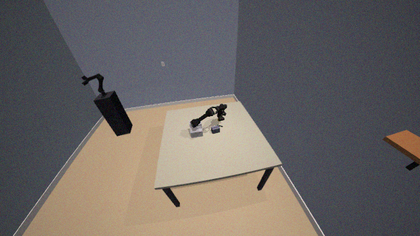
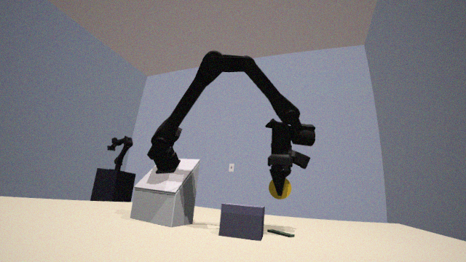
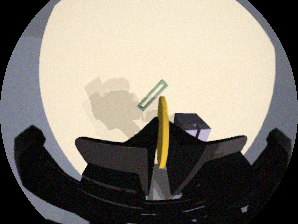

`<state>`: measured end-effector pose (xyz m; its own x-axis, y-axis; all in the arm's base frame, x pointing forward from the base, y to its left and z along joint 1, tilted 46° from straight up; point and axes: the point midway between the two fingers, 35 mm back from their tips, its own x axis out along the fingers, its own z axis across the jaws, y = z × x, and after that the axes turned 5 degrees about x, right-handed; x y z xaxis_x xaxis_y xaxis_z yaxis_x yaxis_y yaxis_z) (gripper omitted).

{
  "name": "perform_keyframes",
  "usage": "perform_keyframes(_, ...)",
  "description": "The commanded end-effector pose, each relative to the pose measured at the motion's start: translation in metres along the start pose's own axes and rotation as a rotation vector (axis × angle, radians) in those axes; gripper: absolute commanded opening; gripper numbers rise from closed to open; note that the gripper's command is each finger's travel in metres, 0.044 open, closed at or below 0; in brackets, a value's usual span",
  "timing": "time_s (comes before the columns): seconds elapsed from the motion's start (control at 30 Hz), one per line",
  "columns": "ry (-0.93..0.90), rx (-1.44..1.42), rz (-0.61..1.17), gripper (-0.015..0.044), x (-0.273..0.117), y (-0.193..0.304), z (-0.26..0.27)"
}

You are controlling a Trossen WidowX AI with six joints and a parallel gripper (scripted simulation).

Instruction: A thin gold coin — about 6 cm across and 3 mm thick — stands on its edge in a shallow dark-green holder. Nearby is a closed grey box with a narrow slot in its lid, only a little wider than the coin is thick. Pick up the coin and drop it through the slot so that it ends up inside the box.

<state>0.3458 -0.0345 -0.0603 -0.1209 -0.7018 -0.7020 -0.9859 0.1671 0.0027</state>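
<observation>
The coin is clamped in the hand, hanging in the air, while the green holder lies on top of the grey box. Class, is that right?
Not quite. The coin is clamped in the hand in the air, but the exterior view shows the green holder lying flat on the table beside the grey box, not on top of it.

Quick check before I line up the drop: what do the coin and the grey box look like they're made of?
Coin, clamped in the gripper: flat yellow-gold, with no glint visible, so metal is only a guess. Grey box: matte slate-grey, sharp-edged and opaque; it could be painted metal or plastic, the look leaves that open.
</observation>
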Motion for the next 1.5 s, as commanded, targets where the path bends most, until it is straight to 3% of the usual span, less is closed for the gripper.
perform_keyframes(0.0,-0.003,-0.009,0.002,0.0,-0.001,0.004,-0.006)
perform_keyframes(1.47,0.001,-0.013,0.006,0.0,0.001,0.079,-0.085)
